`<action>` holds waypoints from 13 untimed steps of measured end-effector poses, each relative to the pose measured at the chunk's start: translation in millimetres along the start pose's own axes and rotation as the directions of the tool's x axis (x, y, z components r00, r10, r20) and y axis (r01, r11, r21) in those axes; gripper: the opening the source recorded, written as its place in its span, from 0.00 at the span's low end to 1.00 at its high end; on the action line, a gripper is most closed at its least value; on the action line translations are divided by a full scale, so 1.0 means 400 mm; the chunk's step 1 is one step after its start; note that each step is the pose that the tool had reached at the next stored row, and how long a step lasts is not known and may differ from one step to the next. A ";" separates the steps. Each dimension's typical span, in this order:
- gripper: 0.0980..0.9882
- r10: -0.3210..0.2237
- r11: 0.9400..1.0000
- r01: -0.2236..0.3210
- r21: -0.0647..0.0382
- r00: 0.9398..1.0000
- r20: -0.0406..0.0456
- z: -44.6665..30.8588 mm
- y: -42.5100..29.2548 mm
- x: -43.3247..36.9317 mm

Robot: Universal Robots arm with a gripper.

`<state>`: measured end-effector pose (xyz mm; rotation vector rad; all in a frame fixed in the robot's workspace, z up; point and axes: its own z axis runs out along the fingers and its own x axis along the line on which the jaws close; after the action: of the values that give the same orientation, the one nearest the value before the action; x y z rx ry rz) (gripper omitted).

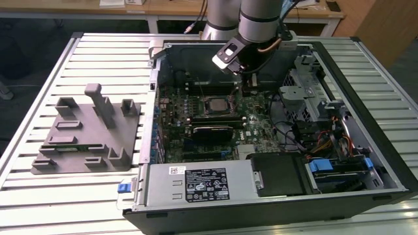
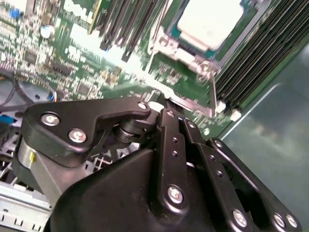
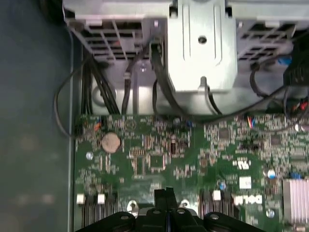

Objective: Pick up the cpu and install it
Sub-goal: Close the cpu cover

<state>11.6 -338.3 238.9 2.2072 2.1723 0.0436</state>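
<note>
The cpu [image 1: 216,104] lies flat in its socket on the motherboard inside the open computer case, pale silver top up, with a metal frame around it. It also shows in the second wrist view as the cpu [image 2: 210,21]. My gripper [image 1: 249,93] hangs inside the case just to the exterior view's right of the socket. Its black fingers are shut together with nothing seen between them in both wrist views, gripper [image 2: 157,104] and gripper [image 3: 166,192]. The tips sit close to the socket frame's edge; I cannot tell whether they touch it.
A large grey fixture [image 1: 85,132] with upright blocks lies on the slatted table at the exterior view's left. The silver power supply box [image 1: 196,183] fills the case's near side. Drive cages and cables [image 1: 313,112] crowd the exterior view's right. Memory slots [image 1: 212,120] flank the socket.
</note>
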 end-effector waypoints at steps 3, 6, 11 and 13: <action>0.01 0.000 1.000 0.000 0.000 1.000 0.000 -0.001 -0.024 0.000; 0.01 0.000 1.000 0.000 0.000 1.000 0.000 -0.003 -0.062 -0.001; 0.01 0.001 1.000 -0.001 -0.001 1.000 0.000 -0.006 -0.112 -0.002; 0.01 0.001 1.000 -0.001 -0.001 1.000 0.000 -0.007 -0.131 -0.002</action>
<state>-40.9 -338.3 239.0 2.2081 2.1704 0.0444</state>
